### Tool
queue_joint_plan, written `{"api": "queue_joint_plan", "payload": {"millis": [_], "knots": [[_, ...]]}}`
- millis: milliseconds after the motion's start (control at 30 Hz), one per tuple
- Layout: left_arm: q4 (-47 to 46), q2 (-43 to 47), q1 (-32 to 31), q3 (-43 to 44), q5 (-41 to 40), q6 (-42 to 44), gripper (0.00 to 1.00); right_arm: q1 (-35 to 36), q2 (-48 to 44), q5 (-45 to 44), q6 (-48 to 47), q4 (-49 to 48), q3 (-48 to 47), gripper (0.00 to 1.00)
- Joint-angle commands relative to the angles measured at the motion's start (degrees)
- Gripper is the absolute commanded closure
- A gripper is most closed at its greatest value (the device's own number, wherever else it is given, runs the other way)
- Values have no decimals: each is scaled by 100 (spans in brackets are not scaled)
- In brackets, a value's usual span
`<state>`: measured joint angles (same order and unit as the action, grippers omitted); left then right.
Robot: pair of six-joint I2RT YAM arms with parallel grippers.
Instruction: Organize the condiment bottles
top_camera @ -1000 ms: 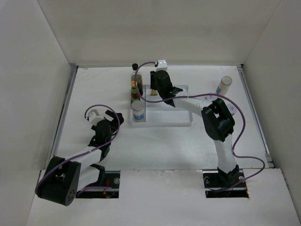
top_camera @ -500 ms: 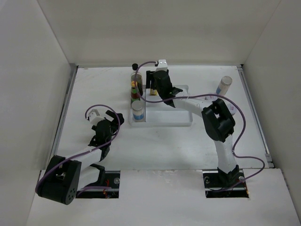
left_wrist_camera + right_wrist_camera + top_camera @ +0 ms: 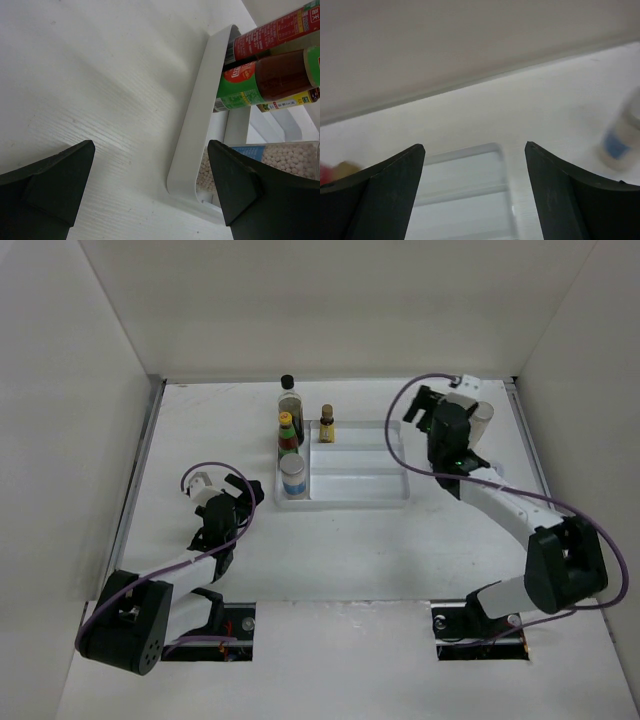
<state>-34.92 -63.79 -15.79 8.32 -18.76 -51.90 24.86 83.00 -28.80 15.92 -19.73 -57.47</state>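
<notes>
The white tray [image 3: 350,490] holds a row of condiment bottles along its left side: a tall clear black-capped one [image 3: 290,400], a green-red yellow-capped one [image 3: 288,433] and a white shaker [image 3: 293,476]. A small amber bottle [image 3: 327,425] stands alone at the tray's back, right of that row. Another white shaker [image 3: 482,418] stands on the table at the back right, partly behind my right gripper [image 3: 420,410], which is open and empty. My left gripper [image 3: 250,495] is open by the tray's near left corner [image 3: 195,165]. The right wrist view shows that shaker [image 3: 620,142] blurred.
White walls close in the table on the left, back and right. The tray's ridged middle and right parts [image 3: 465,195] hold only the small amber bottle. Purple cables loop over both arms. In the left wrist view the row's bottles [image 3: 270,77] lie just past the tray wall.
My right gripper opened, let go of the small amber bottle at the tray's back and swung right toward the back-right shaker. The left arm has not moved.
</notes>
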Motion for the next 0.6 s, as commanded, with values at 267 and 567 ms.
{"api": "queue_joint_plan", "payload": {"millis": [267,567], "knots": [[-340,-19,19,118,57,13,0,-1392,417,-478,429,399,844,0],[-340,16,11,118,57,22,0,-1506,1034,41,561,408,553,7]]}}
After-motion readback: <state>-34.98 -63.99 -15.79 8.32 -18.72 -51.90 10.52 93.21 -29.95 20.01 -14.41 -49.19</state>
